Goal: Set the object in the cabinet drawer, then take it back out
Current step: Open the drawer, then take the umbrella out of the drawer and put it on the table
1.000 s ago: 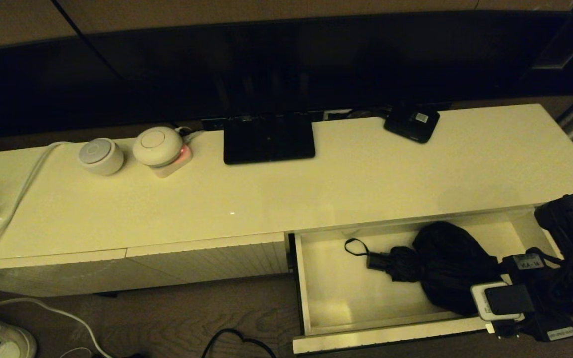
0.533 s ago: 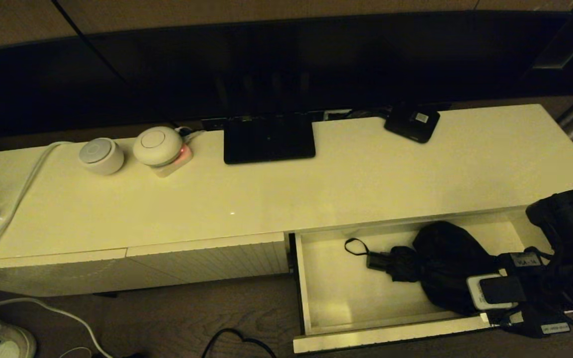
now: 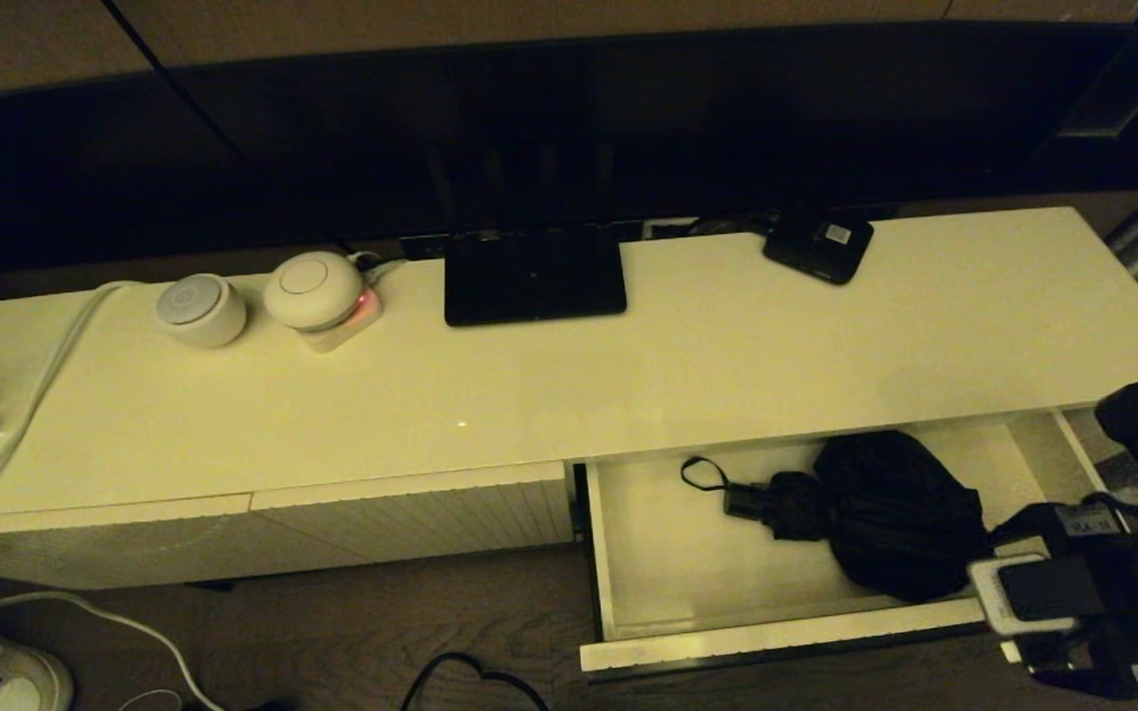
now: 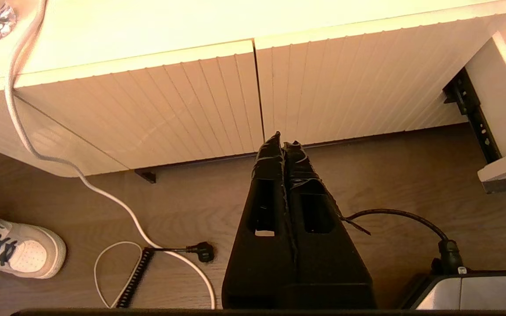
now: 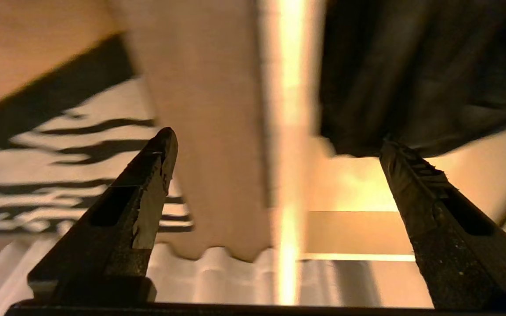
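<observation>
My right gripper hangs spread wide astride the front wall of the cabinet drawer, holding nothing. The umbrella lies inside the drawer, toward its right. My left gripper hangs pressed together above the floor.

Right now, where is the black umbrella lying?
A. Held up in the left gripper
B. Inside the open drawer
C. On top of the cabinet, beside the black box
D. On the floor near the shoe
B: the umbrella lies on the pale floor of the open drawer, handle and strap loop pointing toward the robot's left; no gripper holds it.
</observation>
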`<state>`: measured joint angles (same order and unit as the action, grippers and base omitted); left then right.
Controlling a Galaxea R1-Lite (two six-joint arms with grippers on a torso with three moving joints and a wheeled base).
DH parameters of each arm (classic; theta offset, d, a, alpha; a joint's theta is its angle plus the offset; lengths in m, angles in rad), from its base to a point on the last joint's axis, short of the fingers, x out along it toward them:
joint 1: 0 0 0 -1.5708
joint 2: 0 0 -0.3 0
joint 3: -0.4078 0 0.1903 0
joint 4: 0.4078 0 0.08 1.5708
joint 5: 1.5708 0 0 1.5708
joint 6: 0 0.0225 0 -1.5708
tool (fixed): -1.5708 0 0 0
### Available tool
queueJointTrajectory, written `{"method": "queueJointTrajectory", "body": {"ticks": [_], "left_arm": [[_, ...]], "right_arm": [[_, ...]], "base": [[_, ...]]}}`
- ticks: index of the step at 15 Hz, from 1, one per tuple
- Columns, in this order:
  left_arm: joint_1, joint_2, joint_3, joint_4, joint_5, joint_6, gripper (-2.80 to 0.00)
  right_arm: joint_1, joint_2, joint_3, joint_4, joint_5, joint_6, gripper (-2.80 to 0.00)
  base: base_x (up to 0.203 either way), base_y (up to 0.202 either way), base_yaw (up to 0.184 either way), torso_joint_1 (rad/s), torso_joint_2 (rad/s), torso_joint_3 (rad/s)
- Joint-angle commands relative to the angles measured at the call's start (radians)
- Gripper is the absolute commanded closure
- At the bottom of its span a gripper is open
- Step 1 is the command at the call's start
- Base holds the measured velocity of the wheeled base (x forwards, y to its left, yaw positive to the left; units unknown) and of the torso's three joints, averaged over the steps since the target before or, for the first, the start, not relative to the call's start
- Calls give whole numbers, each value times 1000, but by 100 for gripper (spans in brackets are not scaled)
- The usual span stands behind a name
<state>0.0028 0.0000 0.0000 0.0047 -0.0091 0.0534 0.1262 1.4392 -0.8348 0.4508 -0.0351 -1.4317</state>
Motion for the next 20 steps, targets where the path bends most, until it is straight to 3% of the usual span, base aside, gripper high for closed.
{"method": "queueJointTrajectory", "body": {"ticks": [1, 11, 20], "left_arm": [[0, 0, 3, 0, 0, 0, 0], [0, 0, 3, 0, 0, 0, 0], [0, 0, 3, 0, 0, 0, 0]], "right_arm": [[16, -102, 2, 103, 26, -7, -280], [4, 188, -124, -101, 17, 37, -280], [-29, 259, -204, -110, 15, 53, -280]], "base": [[0, 0, 0, 0, 0, 0], [0, 0, 0, 0, 0, 0], [0, 0, 0, 0, 0, 0]]}}
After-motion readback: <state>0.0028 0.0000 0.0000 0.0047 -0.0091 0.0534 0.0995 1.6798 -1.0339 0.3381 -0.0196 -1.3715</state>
